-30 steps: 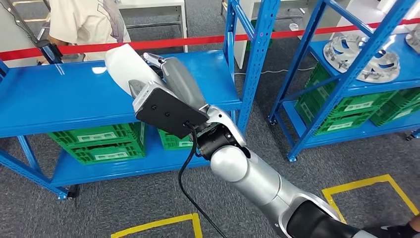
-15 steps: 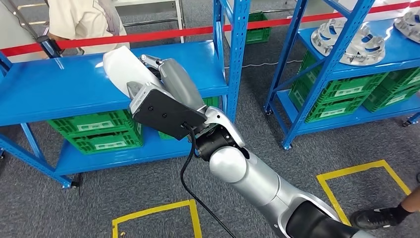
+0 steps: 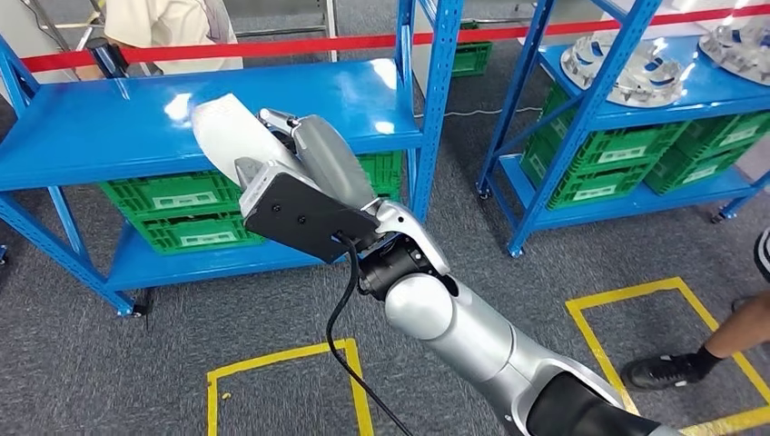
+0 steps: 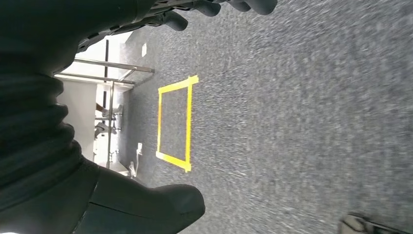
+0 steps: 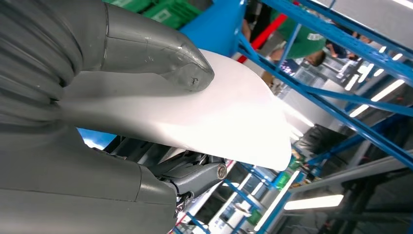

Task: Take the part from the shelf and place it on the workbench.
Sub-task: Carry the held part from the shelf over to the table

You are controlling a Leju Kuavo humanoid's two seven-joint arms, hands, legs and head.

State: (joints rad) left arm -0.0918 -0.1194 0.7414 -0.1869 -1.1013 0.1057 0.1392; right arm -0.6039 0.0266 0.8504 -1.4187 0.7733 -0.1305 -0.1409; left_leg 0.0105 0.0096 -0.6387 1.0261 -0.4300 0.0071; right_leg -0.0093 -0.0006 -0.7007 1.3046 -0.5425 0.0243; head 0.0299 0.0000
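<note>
The part (image 3: 221, 127) is a smooth white curved shell. My right hand (image 3: 304, 177) grips it and holds it up in front of the top board of the blue shelf (image 3: 100, 136) in the head view. In the right wrist view the grey thumb (image 5: 156, 53) presses on the white part (image 5: 229, 117), with darker fingers (image 5: 195, 173) under it. My left hand (image 4: 73, 161) hangs over the grey carpet, its thumb (image 4: 151, 204) and fingers (image 4: 219, 7) apart with nothing between them.
Green crates (image 3: 172, 213) fill the lower board of the near shelf. A second blue shelf (image 3: 636, 100) to the right carries round metal parts (image 3: 626, 68) and more crates. Red tape (image 3: 318, 44) runs behind. A person (image 3: 168, 23) stands behind; another's foot (image 3: 667, 368) is near a yellow floor square (image 3: 281, 391).
The whole view has shifted, so the camera moved; both shelves now sit higher. My right hand still holds the white part the same way. More of a person's leg shows at right.
</note>
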